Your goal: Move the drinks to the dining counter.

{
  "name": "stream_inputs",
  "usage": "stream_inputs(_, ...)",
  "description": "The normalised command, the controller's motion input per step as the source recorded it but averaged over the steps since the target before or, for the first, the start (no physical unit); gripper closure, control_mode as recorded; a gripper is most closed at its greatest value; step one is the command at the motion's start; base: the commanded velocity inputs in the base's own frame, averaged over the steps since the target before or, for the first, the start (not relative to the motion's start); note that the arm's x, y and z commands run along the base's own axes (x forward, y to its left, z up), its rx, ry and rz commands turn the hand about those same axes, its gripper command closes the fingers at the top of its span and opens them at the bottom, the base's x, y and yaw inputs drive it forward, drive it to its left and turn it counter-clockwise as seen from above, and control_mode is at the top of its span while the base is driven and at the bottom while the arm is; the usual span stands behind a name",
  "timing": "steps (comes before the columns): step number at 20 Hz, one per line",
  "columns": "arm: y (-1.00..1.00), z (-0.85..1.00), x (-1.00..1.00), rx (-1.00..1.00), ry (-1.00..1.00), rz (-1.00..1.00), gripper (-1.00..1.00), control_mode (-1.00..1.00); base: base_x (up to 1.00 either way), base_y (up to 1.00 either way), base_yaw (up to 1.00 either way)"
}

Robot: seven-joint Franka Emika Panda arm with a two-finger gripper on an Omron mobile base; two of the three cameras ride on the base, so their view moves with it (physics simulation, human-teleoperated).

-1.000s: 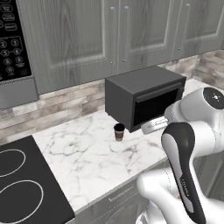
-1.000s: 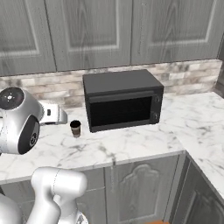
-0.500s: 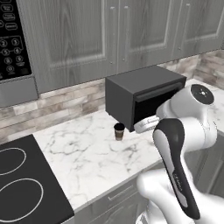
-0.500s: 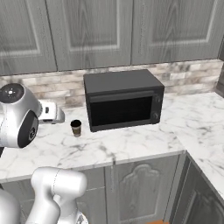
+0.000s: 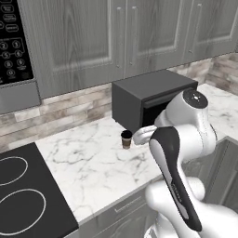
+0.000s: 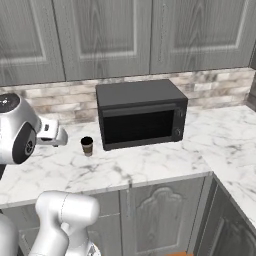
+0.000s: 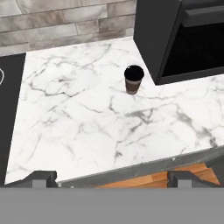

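Stretching wide, the white marble worktop with grey veining (image 7: 78,122) is lying bare between the black glass stove (image 5: 23,204) at one end and the boxy black microwave (image 6: 140,120) at the other, its front edge running just beyond the fingertips (image 7: 41,178). Standing upright just beside the microwave's front corner is the small brown cup with black lid (image 7: 133,79). The two-finger gripper (image 7: 111,179) is hanging well apart from it, fingers spread wide, grasping nothing.
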Motion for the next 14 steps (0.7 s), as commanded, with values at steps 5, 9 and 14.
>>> stream_inputs(5, 0.01, -0.22, 0.09, 0.0, 0.06, -0.12, -1.0, -1.0, 0.0, 0.0, 0.0)
stream_inputs(9, -0.01, -0.38, 0.17, 0.0, 0.06, -0.13, -1.0, -1.0, 0.0, 0.0, 0.0)
stream_inputs(14, 0.0, -0.42, 0.31, 0.0, 0.07, -0.11, -1.0, -1.0, 0.0, 0.0, 0.0)
